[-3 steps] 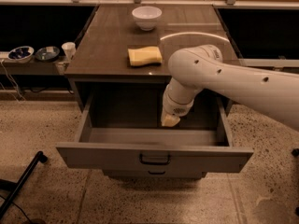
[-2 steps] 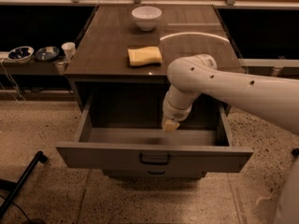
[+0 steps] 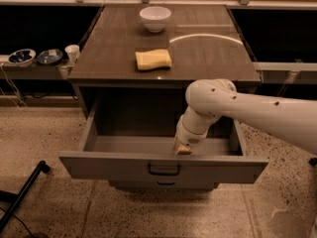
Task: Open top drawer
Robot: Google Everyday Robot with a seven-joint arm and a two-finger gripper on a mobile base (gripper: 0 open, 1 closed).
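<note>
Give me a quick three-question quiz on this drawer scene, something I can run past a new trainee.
1. True or false: the top drawer stands pulled out.
2. Where is the gripper? A) outside the drawer, below it. B) down in the open drawer, just behind its front panel. C) outside the drawer, far above it.
3. Fill in: on the tabletop, the yellow sponge lies nearer the camera than the white ____.

Key: 1 true. 2 B. 3 bowl.
</note>
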